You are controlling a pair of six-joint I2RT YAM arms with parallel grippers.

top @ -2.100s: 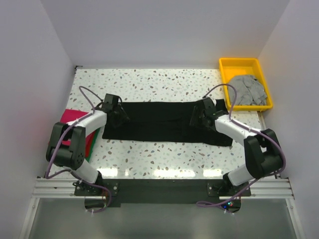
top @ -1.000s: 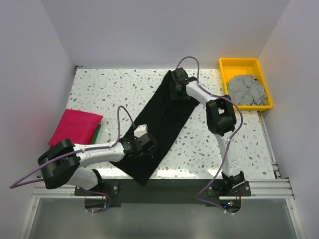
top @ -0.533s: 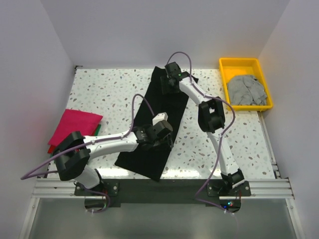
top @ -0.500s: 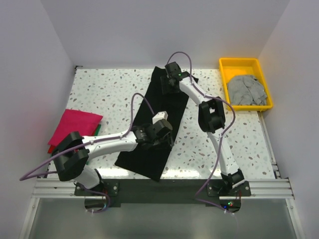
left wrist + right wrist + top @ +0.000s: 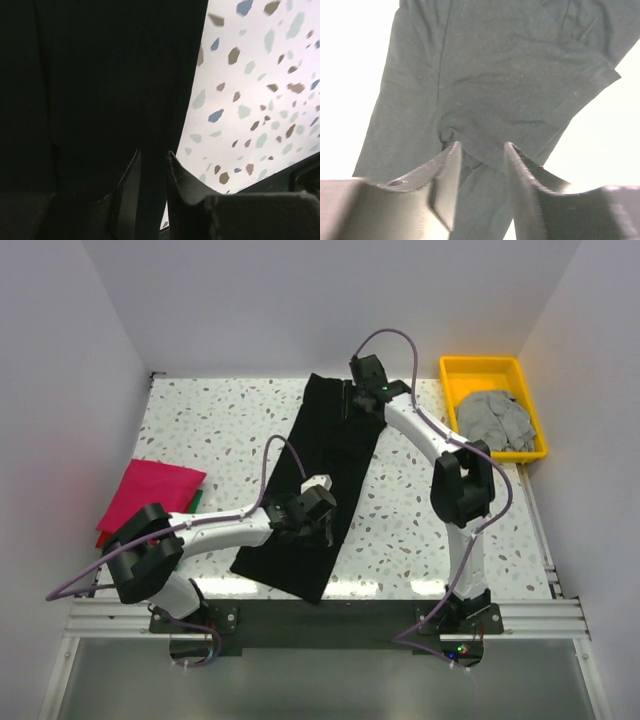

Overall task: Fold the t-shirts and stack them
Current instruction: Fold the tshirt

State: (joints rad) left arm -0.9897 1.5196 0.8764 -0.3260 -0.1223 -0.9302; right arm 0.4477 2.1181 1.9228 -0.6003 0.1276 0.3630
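Observation:
The black t-shirt (image 5: 335, 440) lies as a long folded strip, slanting from the far middle of the table to the near edge. My left gripper (image 5: 308, 512) sits on its near half. In the left wrist view its jaws (image 5: 154, 152) stand narrow with black cloth (image 5: 100, 75) between them. My right gripper (image 5: 366, 392) is at the far end. In the right wrist view it (image 5: 482, 146) stands open over puckered cloth (image 5: 510, 75). A magenta t-shirt (image 5: 150, 492) lies folded at the left, with a green edge (image 5: 192, 502) showing under it. The grey t-shirt (image 5: 495, 420) is crumpled in the tray.
The yellow tray (image 5: 480, 365) stands at the far right corner. The folded stack sits close to the left wall. Speckled tabletop (image 5: 260, 100) shows right of the black strip. Purple cables loop over both arms.
The black t-shirt swung from lying across the table to a steep slant. In the last half second my right gripper shifted right along the far end, and my left gripper slid slightly nearer.

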